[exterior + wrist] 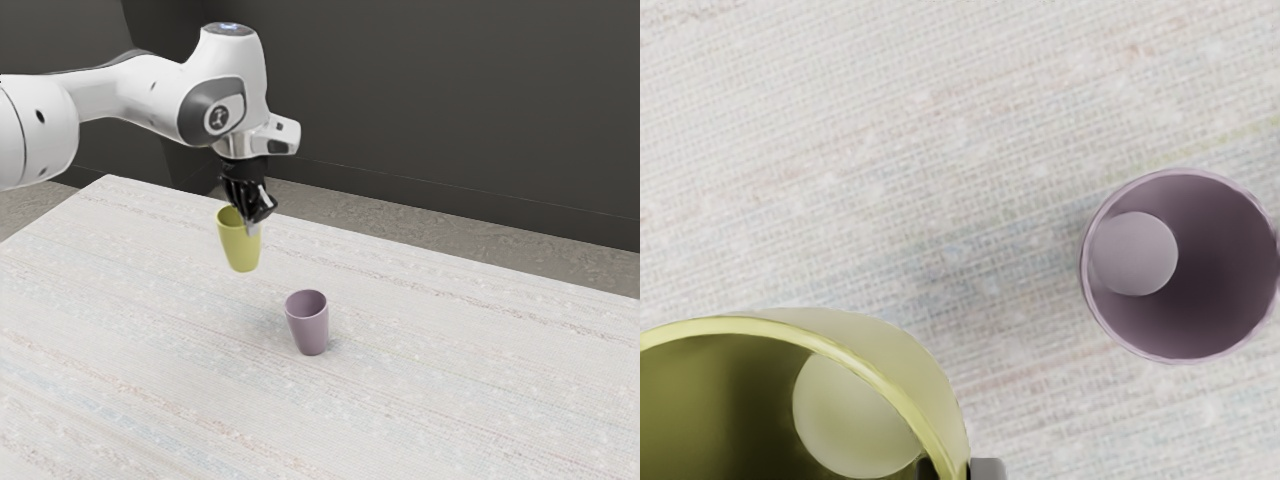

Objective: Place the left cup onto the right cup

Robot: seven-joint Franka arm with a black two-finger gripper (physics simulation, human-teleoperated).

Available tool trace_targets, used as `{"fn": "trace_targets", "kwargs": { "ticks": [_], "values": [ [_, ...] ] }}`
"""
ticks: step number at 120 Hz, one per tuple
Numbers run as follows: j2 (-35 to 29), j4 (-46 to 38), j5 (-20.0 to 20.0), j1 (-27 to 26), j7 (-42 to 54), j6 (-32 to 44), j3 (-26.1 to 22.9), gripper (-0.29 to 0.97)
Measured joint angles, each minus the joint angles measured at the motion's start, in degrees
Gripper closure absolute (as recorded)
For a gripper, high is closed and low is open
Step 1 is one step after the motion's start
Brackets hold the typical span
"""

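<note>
A yellow-green cup (pixel 240 242) hangs in the air above the table, upright, with my gripper (pixel 255 213) shut on its rim on the side toward the exterior view's right. A mauve cup (pixel 307 321) stands upright on the table, lower and toward the exterior view's right of the held cup, apart from it. In the wrist view the yellow-green cup (pixel 790 400) sits close under my hand, its open mouth facing the camera. The mauve cup (pixel 1180 263) lies off to one side, its inside bare.
The pale woven tabletop (pixel 450 380) stretches wide on all sides of the two cups. Its far edge (pixel 420 240) meets a grey floor and a dark wall behind.
</note>
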Motion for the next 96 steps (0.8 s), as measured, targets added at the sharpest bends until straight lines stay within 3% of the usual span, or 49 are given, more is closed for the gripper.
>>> {"fn": "trace_targets", "kwargs": {
  "ticks": [96],
  "values": [
    [-1.42, 0.92, 3.29, -1.01, -8.15, -1.49, -9.39, 0.79]
  ]
}}
